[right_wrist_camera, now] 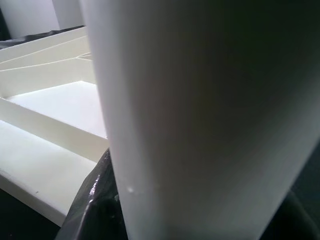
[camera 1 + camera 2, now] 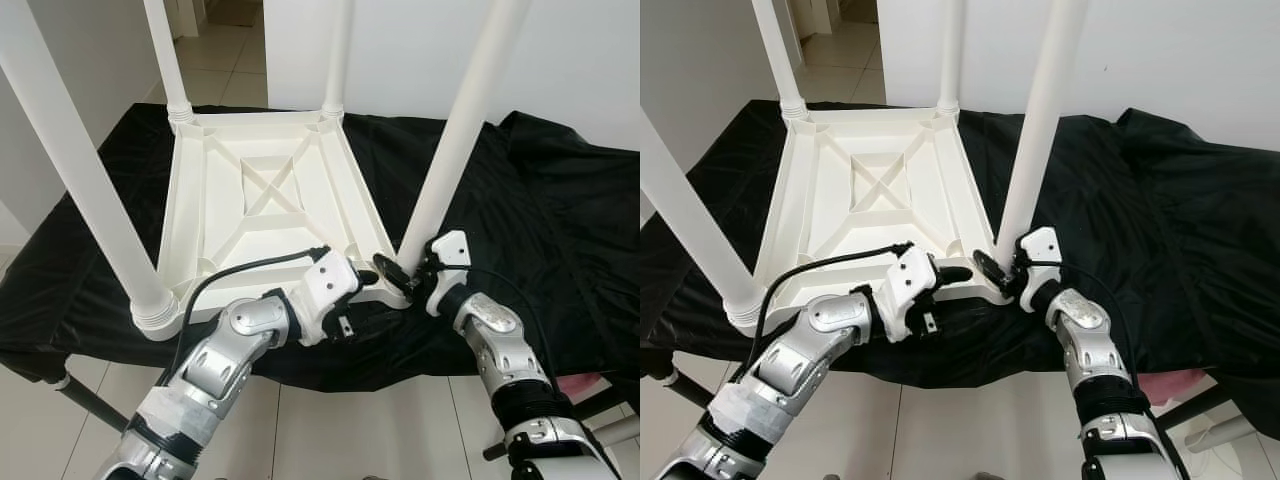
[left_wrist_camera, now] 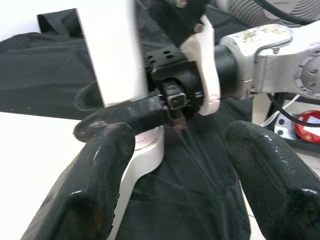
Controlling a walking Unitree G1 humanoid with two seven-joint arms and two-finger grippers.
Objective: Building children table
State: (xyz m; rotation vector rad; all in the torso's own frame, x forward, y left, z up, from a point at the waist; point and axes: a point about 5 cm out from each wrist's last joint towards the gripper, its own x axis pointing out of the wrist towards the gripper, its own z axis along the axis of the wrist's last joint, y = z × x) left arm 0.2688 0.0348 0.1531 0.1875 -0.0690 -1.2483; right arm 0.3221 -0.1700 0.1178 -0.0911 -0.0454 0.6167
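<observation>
Table leg (image 2: 462,125) clamped in right gripper (image 2: 405,272) jaws, left gripper (image 2: 372,283) jaws apart beside it.

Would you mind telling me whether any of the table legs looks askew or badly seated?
Nothing clearly stands out. The upturned white table has four legs in its corner sockets; their splay looks like lens perspective. The right end effector grips the near right leg at its base, so its seating is hidden.

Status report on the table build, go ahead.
Right gripper shut on the near right leg at its base. Left gripper open beside that corner. Table top upside down on the black cloth, four legs up. Nothing blocking.
</observation>
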